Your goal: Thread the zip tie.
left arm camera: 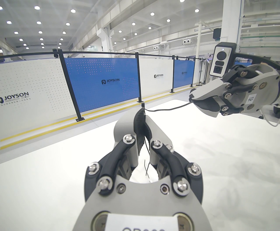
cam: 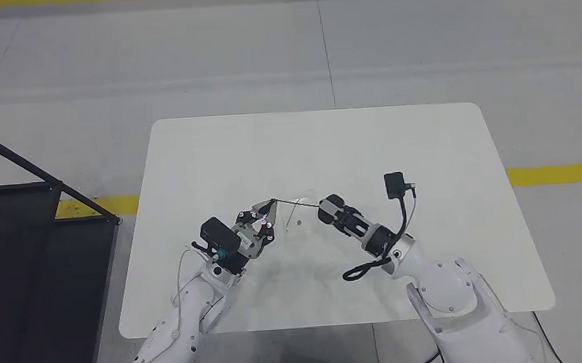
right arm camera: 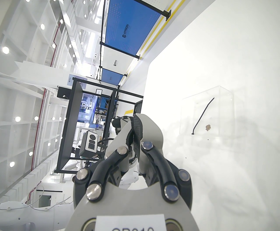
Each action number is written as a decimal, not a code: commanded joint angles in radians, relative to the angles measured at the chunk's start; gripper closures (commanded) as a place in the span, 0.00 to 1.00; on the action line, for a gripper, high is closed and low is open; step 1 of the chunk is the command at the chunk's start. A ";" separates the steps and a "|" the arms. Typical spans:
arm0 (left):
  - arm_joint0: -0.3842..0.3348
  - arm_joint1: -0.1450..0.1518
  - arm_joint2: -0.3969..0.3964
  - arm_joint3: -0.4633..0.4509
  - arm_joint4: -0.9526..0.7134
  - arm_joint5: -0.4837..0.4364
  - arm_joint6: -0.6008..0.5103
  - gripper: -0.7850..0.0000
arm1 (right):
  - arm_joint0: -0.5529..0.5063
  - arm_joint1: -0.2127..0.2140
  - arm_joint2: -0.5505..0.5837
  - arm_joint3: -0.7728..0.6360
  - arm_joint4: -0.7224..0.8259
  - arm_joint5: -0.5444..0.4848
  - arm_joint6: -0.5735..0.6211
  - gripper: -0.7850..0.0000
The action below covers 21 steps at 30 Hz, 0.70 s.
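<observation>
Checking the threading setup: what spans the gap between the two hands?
A thin black zip tie stretches from left hand to right hand, clearest in the left wrist view.

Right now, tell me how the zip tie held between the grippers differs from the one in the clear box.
The held zip tie hangs above the table, pinched by the left gripper and right gripper; the boxed zip tie lies loose in the clear box. Both are thin and black.
</observation>
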 commanded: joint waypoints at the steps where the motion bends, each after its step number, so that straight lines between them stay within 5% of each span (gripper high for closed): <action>1: 0.000 0.000 0.000 0.000 0.000 0.000 0.000 1.00 | 0.000 0.000 0.000 0.000 0.000 0.000 0.000 1.00; 21: 0.000 0.000 0.000 0.000 0.000 0.000 0.000 1.00 | -0.024 0.003 0.011 -0.013 -0.001 -0.015 0.006 1.00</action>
